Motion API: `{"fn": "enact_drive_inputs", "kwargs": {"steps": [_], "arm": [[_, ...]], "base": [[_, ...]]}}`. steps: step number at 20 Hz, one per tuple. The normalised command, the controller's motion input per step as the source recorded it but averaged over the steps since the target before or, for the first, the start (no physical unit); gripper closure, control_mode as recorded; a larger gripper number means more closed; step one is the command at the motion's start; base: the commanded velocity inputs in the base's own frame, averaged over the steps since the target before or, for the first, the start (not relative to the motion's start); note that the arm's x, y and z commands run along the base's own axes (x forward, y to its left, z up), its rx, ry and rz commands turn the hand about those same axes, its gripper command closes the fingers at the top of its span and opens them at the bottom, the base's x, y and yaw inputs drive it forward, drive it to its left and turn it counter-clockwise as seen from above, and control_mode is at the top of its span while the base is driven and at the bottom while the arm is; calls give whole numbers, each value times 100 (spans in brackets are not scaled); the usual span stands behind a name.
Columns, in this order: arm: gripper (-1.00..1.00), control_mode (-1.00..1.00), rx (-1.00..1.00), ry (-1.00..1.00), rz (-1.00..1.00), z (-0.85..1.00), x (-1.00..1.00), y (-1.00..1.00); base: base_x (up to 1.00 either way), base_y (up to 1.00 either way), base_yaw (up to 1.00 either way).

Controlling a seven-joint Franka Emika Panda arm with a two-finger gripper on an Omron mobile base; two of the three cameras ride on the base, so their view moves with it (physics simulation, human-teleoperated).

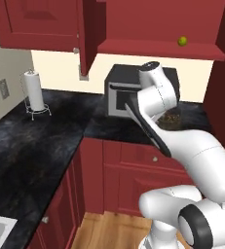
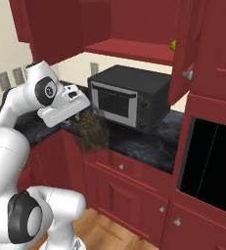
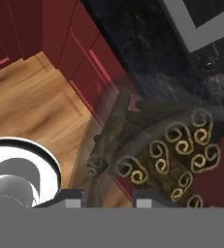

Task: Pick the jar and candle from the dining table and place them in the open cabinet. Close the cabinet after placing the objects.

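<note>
The jar point(image 2: 91, 133) is clear glass packed with dark curled sticks, and it hangs tilted over the front edge of the black counter point(image 2: 134, 141), in front of the microwave. My gripper point(image 2: 78, 117) is shut on the jar. In the hand view the jar point(image 3: 167, 155) sits just beyond my gripper point(image 3: 107, 197), with the wood floor below it. In the left base view the jar point(image 1: 171, 119) peeks out from behind my arm. Above, the red cabinet point(image 1: 158, 48) stands open, its door point(image 2: 183, 44) swung out. The candle and the dining table are out of view.
A black microwave point(image 2: 129, 97) stands on the counter under the open shelf. A small green ball point(image 1: 182, 41) rests on that shelf. A paper towel holder point(image 1: 35, 92) stands at the back left. A dark oven front point(image 2: 212, 161) is at the right.
</note>
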Motion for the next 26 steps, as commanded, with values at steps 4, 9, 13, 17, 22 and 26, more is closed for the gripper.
{"fn": "enact_drive_inputs", "kwargs": {"steps": [4,9,13,17,22,26], "arm": [[100,100,0,0,0,0,0,0],[100,100,0,0,0,0,0,0],[100,100,0,0,0,0,0,0],[100,100,0,0,0,0,0,0],[100,100,0,0,0,0,0,0],[100,100,0,0,0,0,0,0]], "base": [[60,42,-7],[66,16,-6],[57,1,-1],[29,0,0],[40,0,0],[27,-1,0]]}}
